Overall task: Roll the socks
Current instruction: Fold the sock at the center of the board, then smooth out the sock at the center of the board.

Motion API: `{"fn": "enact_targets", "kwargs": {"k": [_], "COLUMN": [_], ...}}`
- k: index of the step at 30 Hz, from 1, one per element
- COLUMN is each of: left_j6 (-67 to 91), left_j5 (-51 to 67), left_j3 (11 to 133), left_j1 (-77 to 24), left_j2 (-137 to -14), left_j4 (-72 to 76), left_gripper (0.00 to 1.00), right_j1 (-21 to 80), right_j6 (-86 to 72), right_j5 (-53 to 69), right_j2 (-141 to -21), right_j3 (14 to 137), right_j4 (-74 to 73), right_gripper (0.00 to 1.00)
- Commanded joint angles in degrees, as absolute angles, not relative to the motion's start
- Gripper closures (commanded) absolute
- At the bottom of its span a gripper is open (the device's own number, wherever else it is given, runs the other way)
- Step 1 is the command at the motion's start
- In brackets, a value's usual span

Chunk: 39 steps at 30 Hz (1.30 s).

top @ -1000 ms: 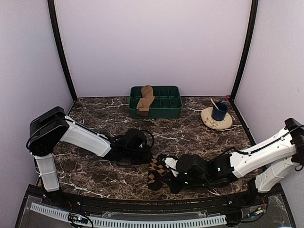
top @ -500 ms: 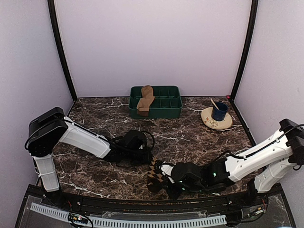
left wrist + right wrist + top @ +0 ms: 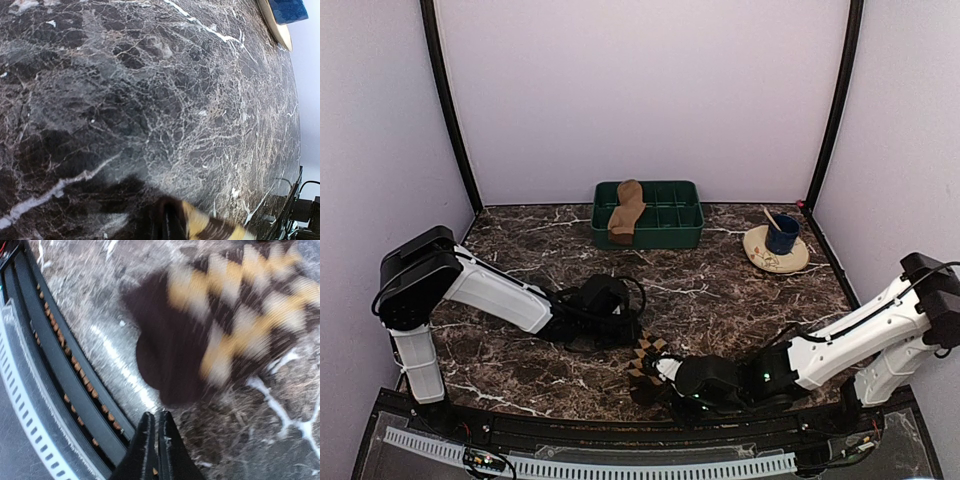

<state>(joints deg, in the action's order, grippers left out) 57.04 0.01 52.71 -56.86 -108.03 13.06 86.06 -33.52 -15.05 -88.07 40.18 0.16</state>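
Left gripper [image 3: 629, 335] clenched at the argyle sock's [image 3: 645, 356] far end, seemingly anchoring it; right gripper [image 3: 154, 416] clenched empty beside its near end, ready to roll.

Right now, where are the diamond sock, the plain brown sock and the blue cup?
Dark brown and tan diamond-patterned fabric sock [image 3: 644, 352]: top view, patterned middle.
Plain tan-brown fabric sock [image 3: 626, 212]: top view, its middle.
Dark blue round cup [image 3: 782, 236]: top view, side wall.

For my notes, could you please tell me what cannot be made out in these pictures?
Top view: argyle sock partly hidden by the right arm.
Left wrist view: the sock cut off by the bottom edge.
Right wrist view: its pattern motion-blurred.
Top view: blue cup contents too small.
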Motion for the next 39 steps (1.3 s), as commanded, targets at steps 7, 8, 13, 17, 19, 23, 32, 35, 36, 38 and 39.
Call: {"fn": "enact_targets", "kwargs": {"k": [7, 8, 13, 17, 19, 23, 32, 35, 36, 38, 39], "left_j6": [55.6, 55.4, 54.9, 54.1, 53.7, 53.2, 52.5, 52.3, 52.2, 52.1, 52.2], "left_j5": [-1.1, -1.1, -1.9, -2.6, -2.7, -2.9, -4.0, -4.6, -4.8, -5.5, -5.8], "left_j3": [48.1, 47.8, 46.9, 47.1, 47.5, 48.1, 48.8, 49.1, 49.1, 49.3, 49.3], "left_j1": [-57.5, -57.5, -58.0, -58.5, -58.6, -58.8, -59.2, -59.2, -59.2, -59.2, -59.2], "left_j2": [-109.4, -109.2, -108.1, -107.7, -107.8, -108.0, -107.8, -107.9, -107.9, -108.1, -108.2], "left_j4": [1.0, 1.4, 2.3, 2.4, 2.2, 1.7, 0.3, 0.0, -0.1, -0.5, -0.7], "left_gripper": [1.0, 1.0, 1.0, 1.0, 1.0, 1.0, 1.0, 1.0, 1.0, 1.0, 1.0], "right_j1": [88.1, 88.2, 88.4, 88.3, 88.1, 87.7, 84.5, 82.9, 82.6, 81.9, 81.6], "right_j6": [-35.2, -35.2, -35.4, -36.9, -37.5, -38.5, -47.2, -52.4, -53.7, -56.2, -56.8], "right_j5": [-14.1, -14.2, -16.8, -20.5, -21.3, -20.7, -19.0, -16.9, -16.3, -15.2, -14.6], "right_j2": [-90.0, -89.6, -85.8, -82.1, -81.0, -81.5, -85.8, -84.6, -84.0, -83.3, -83.2], "right_j3": [41.2, 41.3, 42.6, 43.0, 43.4, 44.7, 47.4, 45.3, 44.6, 43.8, 43.6], "right_j4": [-0.2, -0.6, -4.5, -6.4, -6.6, -7.1, -12.4, -11.1, -10.3, -9.6, -9.5], "right_gripper": [0.76, 0.75, 0.69, 0.61, 0.56, 0.5, 0.49, 0.49, 0.49, 0.49, 0.49]}}
